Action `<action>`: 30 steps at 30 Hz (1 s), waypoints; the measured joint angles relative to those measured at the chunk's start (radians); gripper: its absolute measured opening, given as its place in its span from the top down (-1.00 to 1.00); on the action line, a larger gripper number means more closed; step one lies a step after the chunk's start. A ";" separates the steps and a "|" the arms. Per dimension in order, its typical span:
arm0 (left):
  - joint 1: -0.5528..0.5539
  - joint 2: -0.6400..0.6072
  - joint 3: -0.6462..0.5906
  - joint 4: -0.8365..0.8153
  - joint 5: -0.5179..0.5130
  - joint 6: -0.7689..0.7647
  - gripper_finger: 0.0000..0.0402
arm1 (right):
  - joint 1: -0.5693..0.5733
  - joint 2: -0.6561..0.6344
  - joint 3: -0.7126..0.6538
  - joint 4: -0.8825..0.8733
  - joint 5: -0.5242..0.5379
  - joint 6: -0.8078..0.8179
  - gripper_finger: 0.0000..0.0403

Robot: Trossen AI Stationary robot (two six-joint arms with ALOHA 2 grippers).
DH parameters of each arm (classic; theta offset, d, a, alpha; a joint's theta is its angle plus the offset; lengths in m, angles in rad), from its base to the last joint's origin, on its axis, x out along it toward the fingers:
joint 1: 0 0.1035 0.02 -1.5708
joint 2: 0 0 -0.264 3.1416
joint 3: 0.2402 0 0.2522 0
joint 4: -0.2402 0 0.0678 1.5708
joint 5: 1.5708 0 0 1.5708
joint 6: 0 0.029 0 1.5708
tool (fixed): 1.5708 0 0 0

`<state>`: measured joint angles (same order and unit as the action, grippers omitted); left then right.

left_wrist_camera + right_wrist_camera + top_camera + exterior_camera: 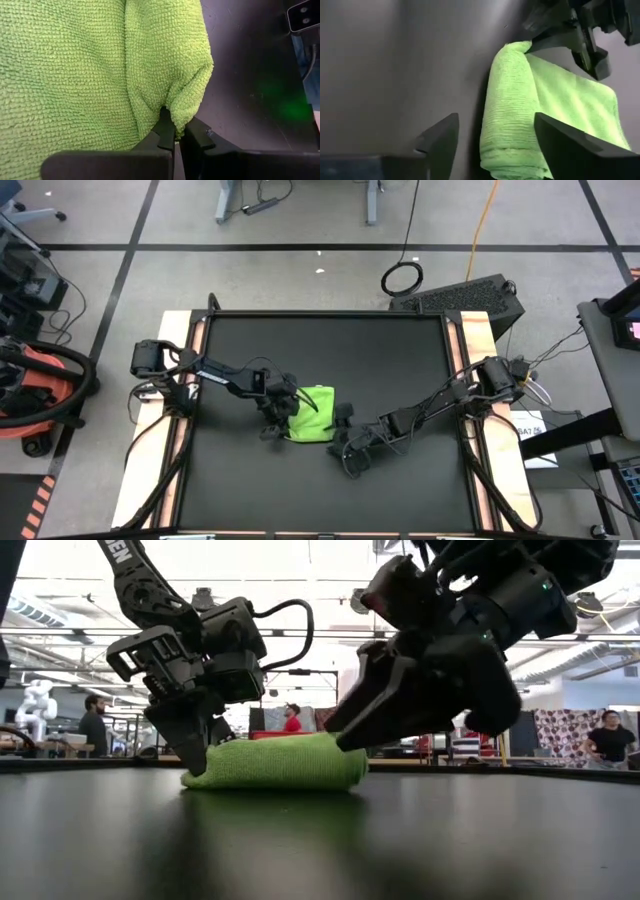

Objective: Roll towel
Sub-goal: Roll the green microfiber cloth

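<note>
Towel (100, 70) corner pinched in left hand (175, 131) (wrist view only); right hand (495, 131) spread.

Robotics lab, black surface (400, 370) on taped floor (300, 220), cables (402, 277), people (92, 725) behind, white humanoid robot (37, 705)

My towel (312, 414) is a small lime-green cloth with a nubby looped weave, plain all over. It lies on the black tabletop (320, 340) near the middle, a little toward the left edge and well clear of every corner. It is folded over into a low, thick bundle, flat on top with a rounded, rolled edge (505, 115) along one side. One corner (192, 107) bulges out soft and puffy.
</note>
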<state>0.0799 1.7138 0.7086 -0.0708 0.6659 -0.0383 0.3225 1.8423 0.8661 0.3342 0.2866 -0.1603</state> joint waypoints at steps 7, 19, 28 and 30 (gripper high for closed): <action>0.000 0.000 0.000 -0.001 0.014 -0.004 0.94 | -0.021 0.001 0.000 -0.073 0.022 -0.039 -0.32; 0.019 0.000 0.000 0.001 0.063 -0.010 0.94 | -0.068 0.128 0.001 0.062 -0.091 0.056 0.27; 0.018 -0.039 0.015 0.005 0.085 -0.010 0.72 | -0.133 0.106 0.002 0.037 -0.220 0.233 0.93; 0.018 -0.077 0.025 0.007 0.065 -0.010 0.52 | -0.158 0.099 0.002 0.025 -0.289 0.302 0.91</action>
<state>0.0978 1.6373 0.7338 -0.0634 0.7311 -0.0479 0.1648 1.9416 0.8677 0.3596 -0.0025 0.1415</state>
